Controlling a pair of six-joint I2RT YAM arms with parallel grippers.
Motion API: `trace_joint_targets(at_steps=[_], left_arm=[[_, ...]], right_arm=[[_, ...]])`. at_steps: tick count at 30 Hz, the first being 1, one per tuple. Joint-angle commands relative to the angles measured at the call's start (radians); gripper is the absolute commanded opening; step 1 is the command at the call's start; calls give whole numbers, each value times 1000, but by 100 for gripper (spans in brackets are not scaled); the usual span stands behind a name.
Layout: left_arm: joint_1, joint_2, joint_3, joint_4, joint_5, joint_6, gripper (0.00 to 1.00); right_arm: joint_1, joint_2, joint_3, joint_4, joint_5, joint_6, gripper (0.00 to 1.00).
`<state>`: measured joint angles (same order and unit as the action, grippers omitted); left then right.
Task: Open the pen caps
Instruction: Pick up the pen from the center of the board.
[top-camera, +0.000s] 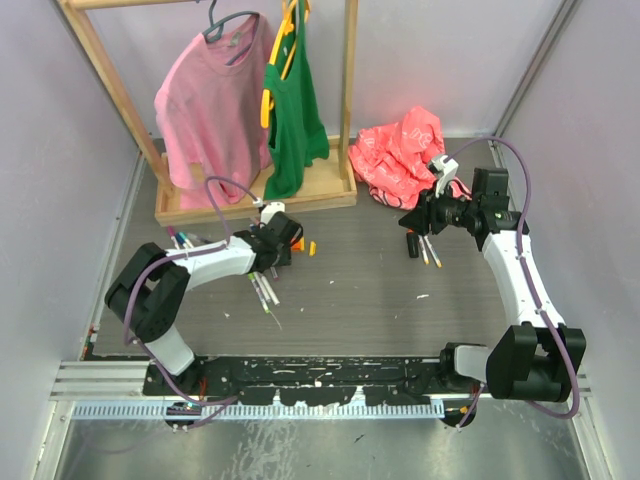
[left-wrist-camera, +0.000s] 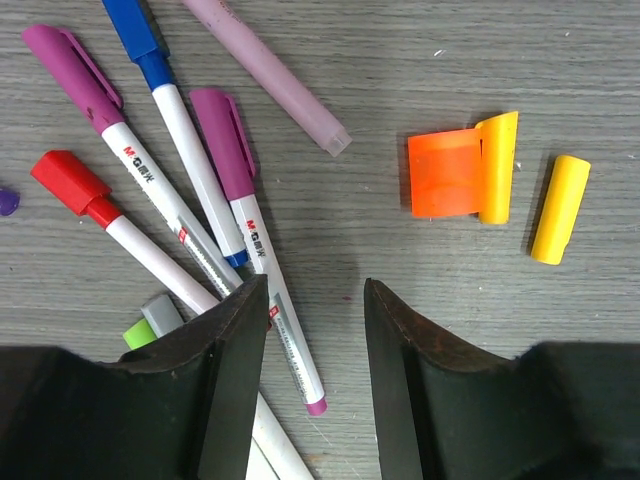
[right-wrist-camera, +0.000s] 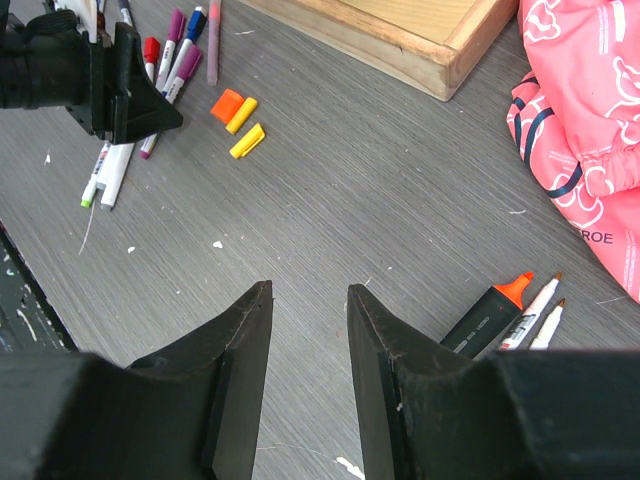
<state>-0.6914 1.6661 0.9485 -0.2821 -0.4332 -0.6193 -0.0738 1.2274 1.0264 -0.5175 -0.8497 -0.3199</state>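
Observation:
Several white-barrelled pens with purple, blue and red caps fan out under my left gripper. It is open and low over the table. One purple-capped pen lies between the jaws, beside the left finger, and is not clamped. Loose pen caps lie to the right: an orange cap, a clipped yellow cap and another yellow cap. My right gripper is open over bare table. A black highlighter with a bare orange tip and two uncapped pens lie to its right.
The wooden base of a clothes rack stands behind the left gripper, with a pink shirt and a green top hanging on it. A crumpled pink bag lies at the back right. More pens lie near the left arm.

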Motion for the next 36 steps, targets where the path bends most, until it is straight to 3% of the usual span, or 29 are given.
trace_joint_targets(at_steps=[1,17,36], left_arm=[[3,-17,20,-1,-35,-19,45],[3,10,10,6,-35,-42,44],[5,38,0,13,-15,-57,31]], right_arm=[[0,-29,6,13,-6,-15,42],[0,-29,5,12,2,-15,42],[0,-32,7,11,6,-16,43]])
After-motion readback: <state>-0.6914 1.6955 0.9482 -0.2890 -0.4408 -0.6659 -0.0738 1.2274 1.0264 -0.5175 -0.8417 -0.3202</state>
